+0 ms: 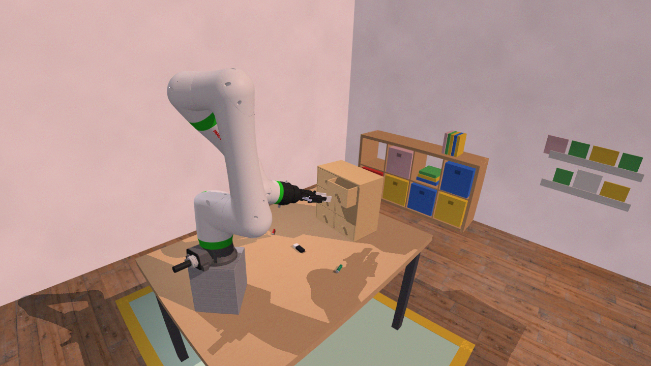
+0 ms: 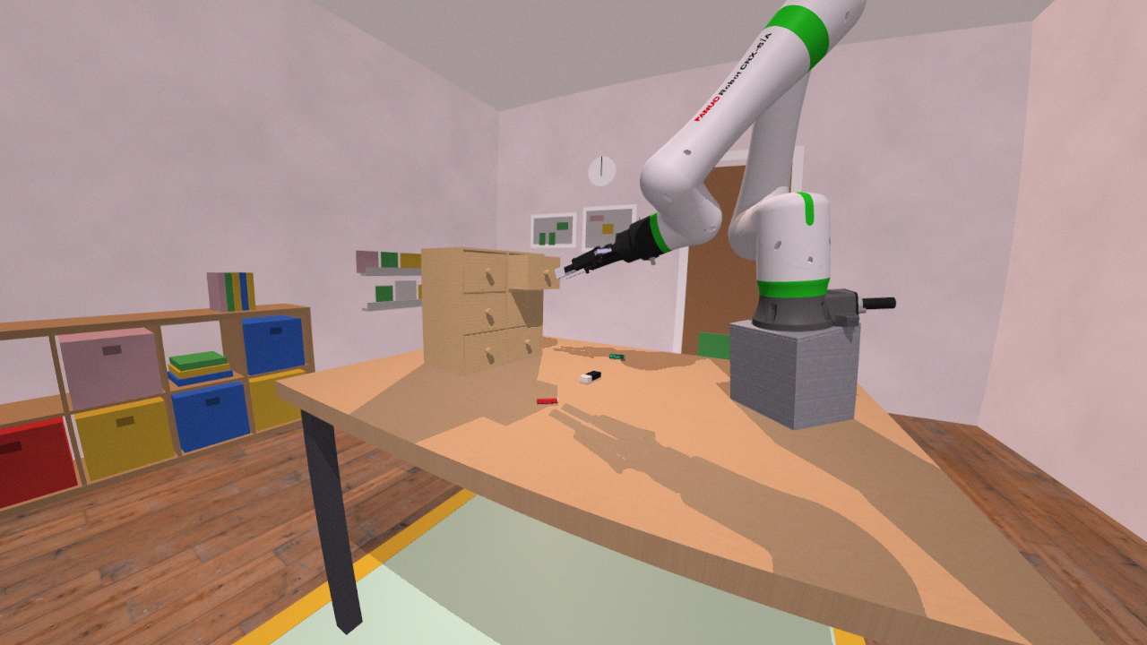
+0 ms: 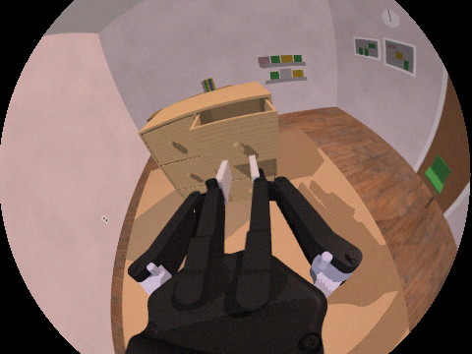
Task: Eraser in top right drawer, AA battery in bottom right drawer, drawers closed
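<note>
In the wrist view the gripper (image 3: 238,172) covers the lower centre of the frame, hiding the lower drawers of the chest (image 3: 216,132) and the table (image 3: 368,250) beneath it. From the top view the arm hides part of a small red object (image 1: 273,231), and the battery (image 1: 338,268) is too small to read. The exterior view cuts off the table's near right corner.
</note>
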Robot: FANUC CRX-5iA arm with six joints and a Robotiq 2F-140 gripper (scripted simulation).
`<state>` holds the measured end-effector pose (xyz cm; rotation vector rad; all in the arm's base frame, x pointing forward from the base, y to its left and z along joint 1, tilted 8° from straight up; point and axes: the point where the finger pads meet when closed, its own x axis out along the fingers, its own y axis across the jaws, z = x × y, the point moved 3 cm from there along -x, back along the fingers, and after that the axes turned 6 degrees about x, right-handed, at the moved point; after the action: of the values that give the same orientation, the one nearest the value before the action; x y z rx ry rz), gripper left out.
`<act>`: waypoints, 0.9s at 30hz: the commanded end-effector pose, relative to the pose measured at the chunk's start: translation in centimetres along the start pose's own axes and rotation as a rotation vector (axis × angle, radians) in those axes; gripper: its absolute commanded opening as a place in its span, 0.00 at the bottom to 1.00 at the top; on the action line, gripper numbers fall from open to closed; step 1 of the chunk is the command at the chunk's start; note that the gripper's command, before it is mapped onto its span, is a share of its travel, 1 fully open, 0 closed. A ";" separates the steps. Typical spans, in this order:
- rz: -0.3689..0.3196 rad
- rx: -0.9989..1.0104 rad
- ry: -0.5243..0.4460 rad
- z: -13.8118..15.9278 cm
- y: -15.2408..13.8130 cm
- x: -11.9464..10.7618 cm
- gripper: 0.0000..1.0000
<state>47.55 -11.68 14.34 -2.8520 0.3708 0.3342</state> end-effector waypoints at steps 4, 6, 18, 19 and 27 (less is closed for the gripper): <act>0.000 0.000 0.000 0.0 0.0 -0.6 0.20; 0.000 0.000 0.000 -0.1 0.0 -1.3 0.20; 0.000 0.000 0.000 -0.2 0.0 -5.4 0.20; 0.000 0.000 0.000 -0.2 0.0 -5.5 0.20; -0.100 0.023 -0.042 -1.0 -3.4 -4.4 0.20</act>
<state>43.22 -9.41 16.35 -2.8432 0.3132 0.3403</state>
